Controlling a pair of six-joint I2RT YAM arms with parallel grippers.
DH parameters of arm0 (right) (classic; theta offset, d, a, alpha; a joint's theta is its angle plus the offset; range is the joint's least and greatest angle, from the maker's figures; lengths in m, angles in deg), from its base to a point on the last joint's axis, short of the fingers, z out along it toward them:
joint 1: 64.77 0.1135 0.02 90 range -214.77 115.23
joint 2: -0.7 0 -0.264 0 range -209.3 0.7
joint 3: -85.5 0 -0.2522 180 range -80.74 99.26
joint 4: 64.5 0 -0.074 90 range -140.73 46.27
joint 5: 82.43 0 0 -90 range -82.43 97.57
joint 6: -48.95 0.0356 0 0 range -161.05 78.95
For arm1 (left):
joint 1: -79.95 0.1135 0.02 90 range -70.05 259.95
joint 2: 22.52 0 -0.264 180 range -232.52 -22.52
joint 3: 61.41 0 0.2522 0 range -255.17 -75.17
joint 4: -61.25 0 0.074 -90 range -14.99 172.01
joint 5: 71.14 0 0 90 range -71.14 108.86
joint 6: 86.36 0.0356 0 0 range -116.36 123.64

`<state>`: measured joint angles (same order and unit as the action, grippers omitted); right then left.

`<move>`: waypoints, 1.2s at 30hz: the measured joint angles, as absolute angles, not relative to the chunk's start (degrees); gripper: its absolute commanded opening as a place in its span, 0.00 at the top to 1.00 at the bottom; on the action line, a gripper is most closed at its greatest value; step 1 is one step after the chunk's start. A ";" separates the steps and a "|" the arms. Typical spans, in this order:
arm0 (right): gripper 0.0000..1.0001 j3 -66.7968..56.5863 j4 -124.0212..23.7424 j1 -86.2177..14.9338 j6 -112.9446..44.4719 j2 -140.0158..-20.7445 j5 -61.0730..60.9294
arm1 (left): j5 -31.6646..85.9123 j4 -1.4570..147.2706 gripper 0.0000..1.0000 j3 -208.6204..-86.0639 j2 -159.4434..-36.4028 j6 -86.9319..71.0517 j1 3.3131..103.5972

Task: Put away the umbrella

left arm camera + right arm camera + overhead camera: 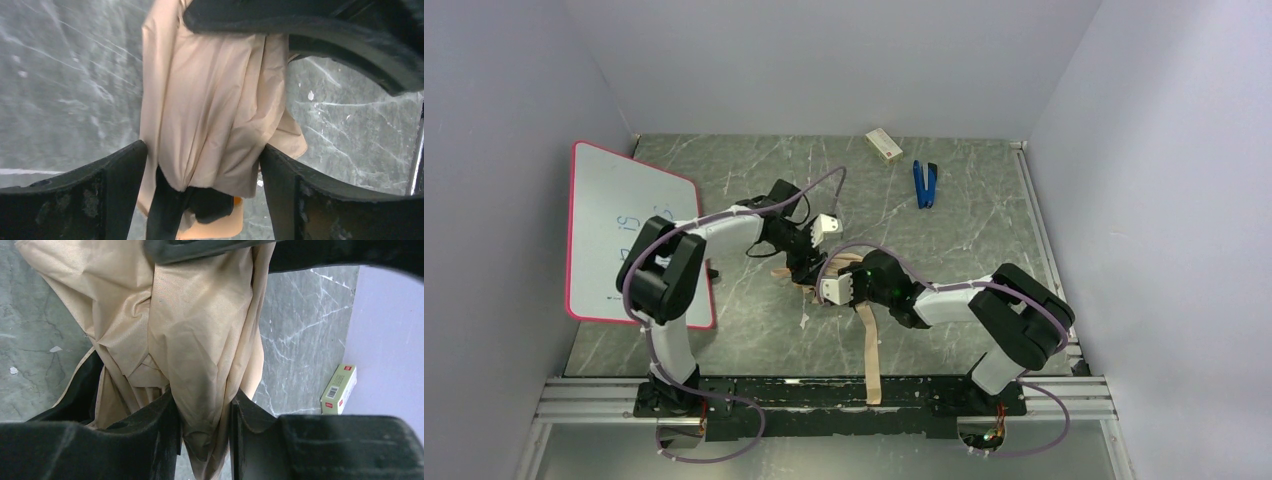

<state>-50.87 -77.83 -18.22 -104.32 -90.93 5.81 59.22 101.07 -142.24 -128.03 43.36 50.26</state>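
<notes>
The right gripper (202,407) is nearly closed, pinching a fold of the umbrella (200,330) between its two black fingers (150,432). The umbrella is a loose bundle of beige fabric, and the pinch looks meant to keep the cloth gathered so it cannot spread.

The left gripper (202,150) stands wide, with one finger on each side of the same bundle. The fabric brushes both fingers but shows no squeeze, so this gripper seems to bracket the folds rather than hold them. It is probably placed there to steady or gather them.

The two grippers meet almost tip to tip over the umbrella, in the middle of the surface (984,250). It is not clear whether the bundle rests there or is slightly lifted. The umbrella's long tan strap (870,355) trails loose toward the near edge and is not wrapped around anything, so the closing up looks unfinished.

The surface is dark grey-green with pale veins, like stone. A whiteboard (614,230) with a pink rim sits at the left. Toward the far edge are a small box (884,146) and, to its right, a blue tool (925,185), both well apart from the umbrella. Plain pale walls (824,60) close in the left, far and right sides.
</notes>
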 measured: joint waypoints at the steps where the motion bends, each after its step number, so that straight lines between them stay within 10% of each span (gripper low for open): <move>1: 0.87 -50.87 -77.83 -18.18 -104.32 -90.93 5.90 | 59.07 101.51 0.14 -142.44 -128.99 43.43 50.07; 10: 0.87 -50.87 -77.89 -17.50 -104.27 -91.07 6.84 | 56.71 102.91 0.27 -145.89 -133.89 43.71 48.14; 20: 0.87 -50.85 -78.15 -16.61 -103.77 -91.20 8.28 | 52.12 102.10 0.95 -144.54 -132.62 43.98 45.74; 29: 0.44 -51.48 -77.11 -16.24 -101.41 -89.23 9.22 | 46.09 98.85 0.95 -141.69 -129.63 43.34 43.11; 36: 0.37 -55.18 -72.84 -15.78 -91.42 -77.93 9.28 | 45.12 98.74 0.95 -141.69 -129.61 42.64 42.87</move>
<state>-55.18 -72.84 -15.78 -91.42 -77.93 9.28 45.12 98.74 -141.69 -129.61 42.64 42.87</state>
